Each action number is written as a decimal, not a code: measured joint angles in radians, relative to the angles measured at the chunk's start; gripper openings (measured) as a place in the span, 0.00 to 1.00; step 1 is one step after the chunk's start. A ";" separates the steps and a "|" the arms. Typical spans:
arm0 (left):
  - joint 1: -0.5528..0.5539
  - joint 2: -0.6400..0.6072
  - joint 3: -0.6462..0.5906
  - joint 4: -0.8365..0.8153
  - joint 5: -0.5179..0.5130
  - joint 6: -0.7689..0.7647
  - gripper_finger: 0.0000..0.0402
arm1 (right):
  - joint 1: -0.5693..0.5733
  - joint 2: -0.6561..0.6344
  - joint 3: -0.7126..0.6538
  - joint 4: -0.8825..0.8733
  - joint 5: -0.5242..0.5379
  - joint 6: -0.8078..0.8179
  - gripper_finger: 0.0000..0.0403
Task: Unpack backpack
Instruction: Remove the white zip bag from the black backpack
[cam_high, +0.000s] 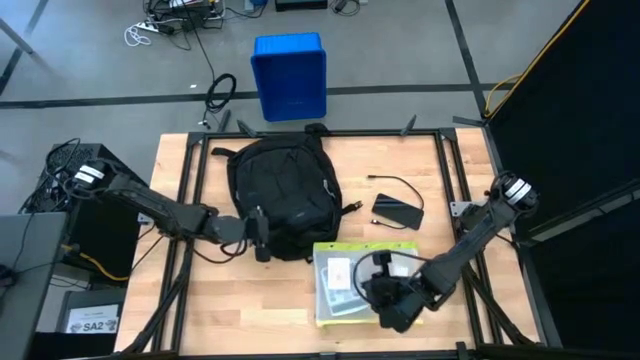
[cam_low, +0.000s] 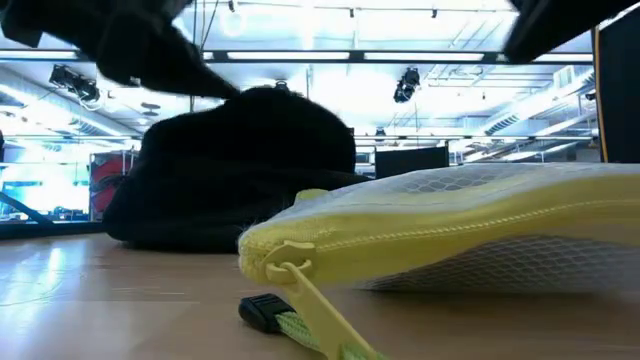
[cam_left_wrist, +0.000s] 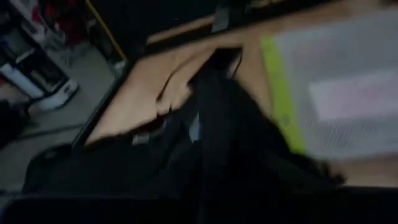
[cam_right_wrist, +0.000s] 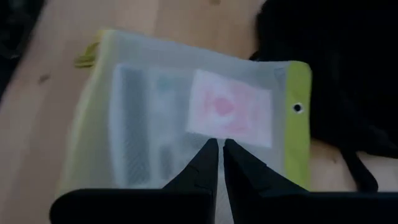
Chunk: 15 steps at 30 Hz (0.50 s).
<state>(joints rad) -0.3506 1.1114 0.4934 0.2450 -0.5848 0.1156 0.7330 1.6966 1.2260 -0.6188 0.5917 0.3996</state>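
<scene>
We're looking down on the large black fabric backpack (cam_high: 280, 195), lying flat near the middle of the wooden table (cam_high: 450, 320). Our left gripper (cam_high: 258, 232) is pressing in at the bag's near left edge, probably to hold or spread the fabric; we cannot tell how wide its fingers are or whether they have hold of anything. Our right gripper (cam_right_wrist: 219, 163) is hovering over the yellow-edged translucent mesh pouch (cam_high: 345, 283), fingers pinched together and carrying nothing. That pouch is lying flat just beside the bag, apparently already unpacked, and a flat black case with a cable (cam_high: 398, 211) is sitting apart.
</scene>
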 joint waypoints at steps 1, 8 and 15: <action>-0.006 0.001 0.000 0.032 0.015 0.011 0.23 | -0.011 0.000 -0.009 0.005 -0.006 0.000 0.00; -0.031 0.029 0.000 0.165 0.195 0.092 0.23 | -0.072 0.002 -0.072 0.041 -0.151 0.025 0.00; -0.031 0.174 0.001 0.310 0.332 0.093 0.23 | -0.110 0.002 -0.172 0.140 -0.322 0.094 0.00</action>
<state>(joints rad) -0.3820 1.2851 0.4946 0.5553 -0.2532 0.2089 0.6231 1.6981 1.0543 -0.4784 0.2693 0.4938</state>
